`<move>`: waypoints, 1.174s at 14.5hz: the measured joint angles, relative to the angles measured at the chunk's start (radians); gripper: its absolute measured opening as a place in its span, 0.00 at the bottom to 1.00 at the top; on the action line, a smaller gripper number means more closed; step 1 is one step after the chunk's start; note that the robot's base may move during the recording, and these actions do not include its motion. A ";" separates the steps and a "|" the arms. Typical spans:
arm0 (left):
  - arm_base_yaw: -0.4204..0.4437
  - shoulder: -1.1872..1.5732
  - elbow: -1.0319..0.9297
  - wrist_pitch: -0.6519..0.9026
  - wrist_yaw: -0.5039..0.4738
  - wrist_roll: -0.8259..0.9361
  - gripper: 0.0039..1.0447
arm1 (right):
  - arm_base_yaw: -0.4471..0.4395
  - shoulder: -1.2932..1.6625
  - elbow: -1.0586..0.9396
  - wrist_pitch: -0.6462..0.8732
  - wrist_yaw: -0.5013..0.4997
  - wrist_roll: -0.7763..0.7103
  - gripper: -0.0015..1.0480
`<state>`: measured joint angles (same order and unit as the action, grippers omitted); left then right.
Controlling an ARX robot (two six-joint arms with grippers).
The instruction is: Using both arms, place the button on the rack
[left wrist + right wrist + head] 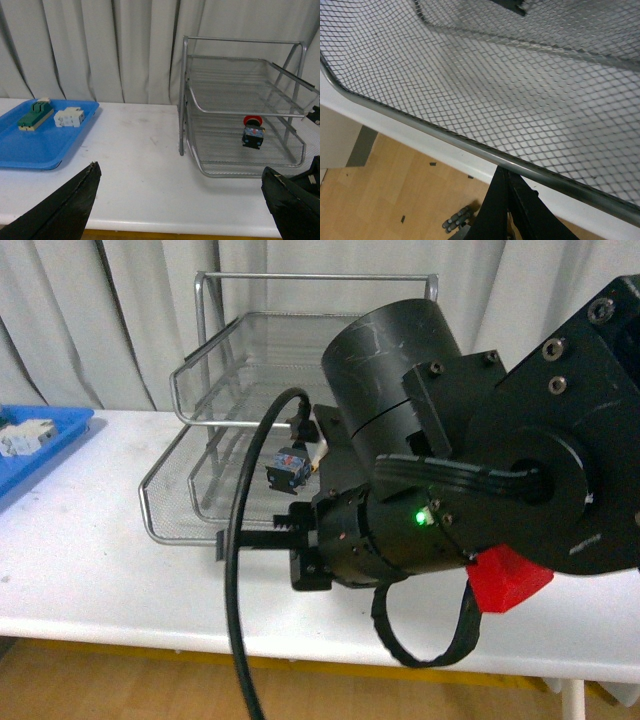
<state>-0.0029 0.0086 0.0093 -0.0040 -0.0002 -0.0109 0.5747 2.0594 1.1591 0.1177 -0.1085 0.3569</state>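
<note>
The button rests on the rack's bottom mesh shelf, ahead and rightward of the wide-spread, empty left claw. The nearer right claw looks closed, empty.

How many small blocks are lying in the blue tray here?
2, side by side in the blue tray: a green-and-beige block and a white block beside it. The front view cuts off most of the tray, so only the left wrist view shows both.
</note>
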 joint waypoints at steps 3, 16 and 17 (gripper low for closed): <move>0.000 0.000 0.000 0.000 0.000 0.000 0.94 | -0.060 0.018 0.076 -0.012 0.000 -0.017 0.02; 0.000 0.000 0.000 0.000 0.000 0.000 0.94 | -0.066 -0.019 0.096 -0.100 -0.114 -0.056 0.02; 0.000 0.000 0.000 0.000 0.000 0.000 0.94 | -0.056 -0.019 0.072 -0.119 -0.120 -0.071 0.02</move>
<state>-0.0029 0.0086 0.0093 -0.0040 -0.0002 -0.0109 0.5186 2.0403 1.2308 -0.0013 -0.2283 0.2855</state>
